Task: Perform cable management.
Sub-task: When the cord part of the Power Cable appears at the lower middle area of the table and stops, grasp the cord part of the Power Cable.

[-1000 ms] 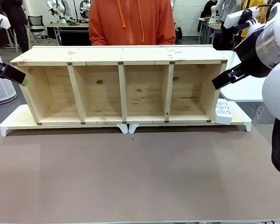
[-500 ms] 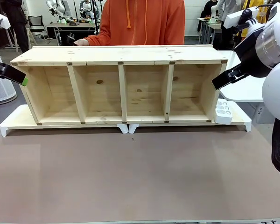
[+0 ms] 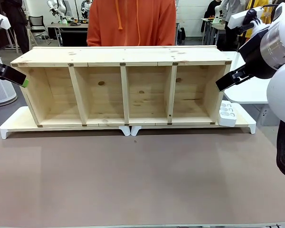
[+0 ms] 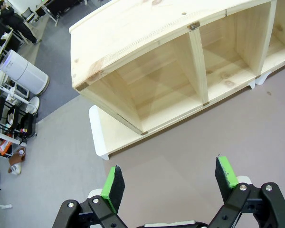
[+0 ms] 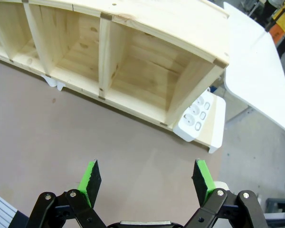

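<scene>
The cable is out of view. A long wooden shelf unit with several open compartments lies on white supports at the far side of the brown table. My left gripper hovers by the shelf's left end, and in the left wrist view the left gripper stands open with nothing between its green pads, high above the table. My right gripper hangs by the shelf's right end. The right wrist view shows the right gripper open and empty too.
A white multi-socket power strip rests on the white support at the shelf's right end. A person in an orange hoodie stands behind the shelf. A white side table lies beyond the right end.
The person behind the shelf has shifted sideways, and a hand that rested near the shelf's back left half a second ago is gone. Both arms have stayed still.
</scene>
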Available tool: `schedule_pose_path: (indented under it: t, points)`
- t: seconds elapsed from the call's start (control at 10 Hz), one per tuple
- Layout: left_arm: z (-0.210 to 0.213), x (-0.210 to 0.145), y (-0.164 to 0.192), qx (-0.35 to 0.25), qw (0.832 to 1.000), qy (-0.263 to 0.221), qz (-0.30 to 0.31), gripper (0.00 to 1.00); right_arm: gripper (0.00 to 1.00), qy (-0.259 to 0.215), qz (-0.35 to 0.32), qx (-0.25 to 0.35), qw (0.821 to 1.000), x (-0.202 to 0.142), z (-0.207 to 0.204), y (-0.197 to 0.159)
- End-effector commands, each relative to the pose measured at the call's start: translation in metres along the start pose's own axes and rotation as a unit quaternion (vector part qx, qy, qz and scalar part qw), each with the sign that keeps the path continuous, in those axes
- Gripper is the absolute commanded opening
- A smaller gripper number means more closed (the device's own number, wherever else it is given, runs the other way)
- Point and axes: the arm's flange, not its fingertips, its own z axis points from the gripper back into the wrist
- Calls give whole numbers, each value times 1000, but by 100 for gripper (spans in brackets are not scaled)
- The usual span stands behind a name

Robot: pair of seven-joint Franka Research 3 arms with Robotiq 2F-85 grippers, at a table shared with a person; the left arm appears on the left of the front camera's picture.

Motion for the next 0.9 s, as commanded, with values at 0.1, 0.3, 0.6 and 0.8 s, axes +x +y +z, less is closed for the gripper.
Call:
schedule_pose_path:
  t: [0.1,0.3,0.6,0.8]
  points:
    - [0,1,1,3,1000,-5,-7,100,100,-5,4,2,1000,1,0,-2]
    - [0,1,1,3,1000,-5,-7,100,100,-5,4,2,1000,1,0,-2]
    - [0,1,1,3,1000,-5,-7,100,100,-5,4,2,1000,1,0,-2]
    - [0,1,1,3,1000,-5,-7,100,100,-5,4,2,1000,1,0,-2]
